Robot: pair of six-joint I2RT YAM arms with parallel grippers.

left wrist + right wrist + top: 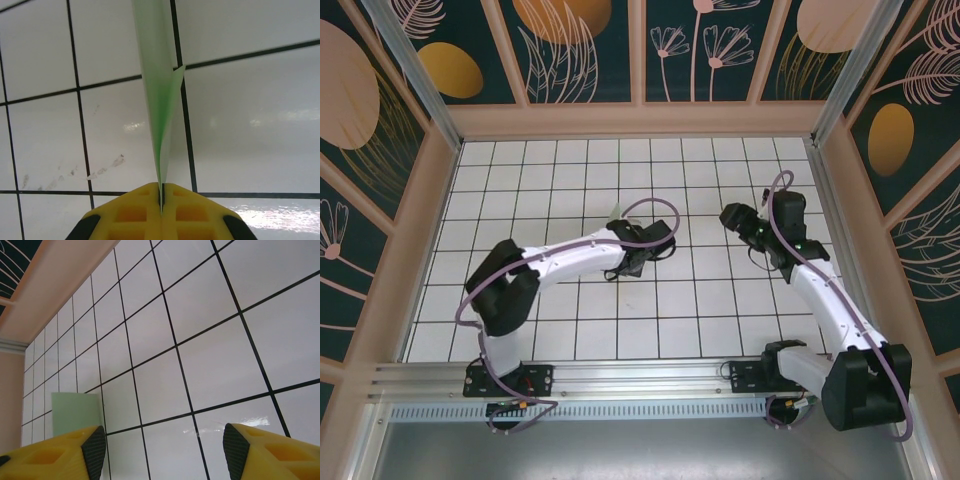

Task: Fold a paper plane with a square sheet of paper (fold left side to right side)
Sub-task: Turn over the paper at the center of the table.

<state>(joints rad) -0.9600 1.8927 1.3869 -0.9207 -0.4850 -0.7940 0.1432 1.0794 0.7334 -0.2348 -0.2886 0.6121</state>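
Note:
My left gripper [161,192] is shut on the pale green sheet of paper [157,100]. The paper is folded and shows edge-on, rising from between the yellow fingers [131,212] with one flap peeling to the right. Whether it has the shape of the paper plane I cannot tell. From above, the left gripper [621,229] is near the table's middle and a pale tip of the paper [613,212] pokes out beside it. My right gripper [165,449] is open over bare tiles with nothing between its fingers. The paper [75,412] stands off to its left. From above, the right gripper [730,216] hangs right of centre.
The white gridded table [570,165] is boxed in by beige-framed dark teal walls [630,120] at the back and on both sides. The left arm [570,258] stretches across the middle and the right arm [825,300] runs along the right side. Grey smudges [100,170] mark one tile.

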